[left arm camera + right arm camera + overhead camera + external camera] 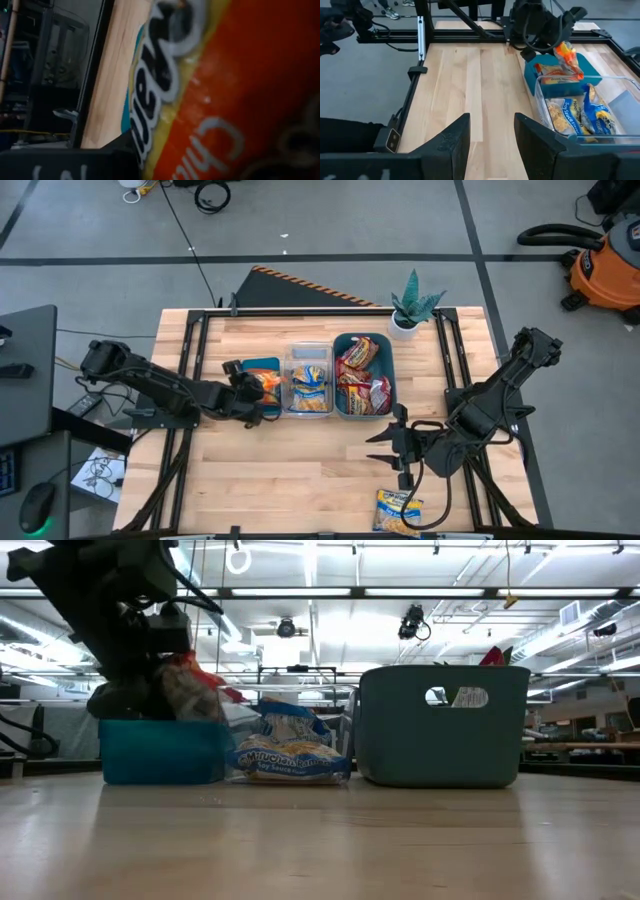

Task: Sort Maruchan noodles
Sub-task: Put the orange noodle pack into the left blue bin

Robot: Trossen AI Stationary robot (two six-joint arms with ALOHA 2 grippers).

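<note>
Maruchan noodles sorted by colour across three bins at the far middle of the desk (300, 470): orange packet (268, 385) over the small blue bin (262, 366) on the left, clenched in the left gripper (262, 392) and filling the left wrist view with yellow and orange print (240, 90). Blue-printed packets (311, 385) lying in the clear bin (309, 350) in the middle, label readable from the low view (288, 755). Red packets (362, 380) heaped in the grey-blue bin (390, 370) on the right. One more blue-printed packet (398, 510) lying alone at the near edge, right of centre. Right gripper (395, 448) hanging over bare wood between that lone packet and the bins, fingers spread apart, grasping nothing. Potted plant (412, 308) at the far right corner.
</note>
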